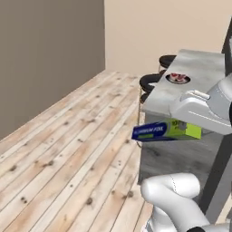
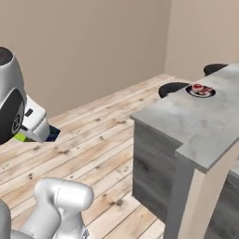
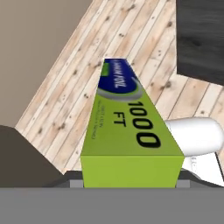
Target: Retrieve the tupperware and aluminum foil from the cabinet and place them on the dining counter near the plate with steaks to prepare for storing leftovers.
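Observation:
My gripper (image 1: 182, 126) is shut on the aluminum foil (image 1: 166, 130), a long blue carton with a lime-green end. It hangs level in the air over the wooden floor, just in front of the near end of the dining counter (image 1: 199, 68). In the hand view the aluminum foil (image 3: 127, 124) runs away from the gripper (image 3: 129, 183), green end nearest, and the fingertips show on either side of it. From the right, a blue and a green corner of the foil (image 2: 52, 134) show beside the hand (image 2: 36, 126). The plate with steaks (image 1: 177, 78) (image 2: 201, 90) sits on the counter (image 2: 200, 126). The tupperware and the cabinet are out of view.
Black stools (image 1: 149, 81) (image 2: 173, 87) stand along the counter's left side. Light wooden plank floor (image 1: 72, 154) spreads open to the left. A grey-brown wall (image 1: 45, 54) bounds it on the left and a beige wall (image 1: 158, 27) stands behind the counter.

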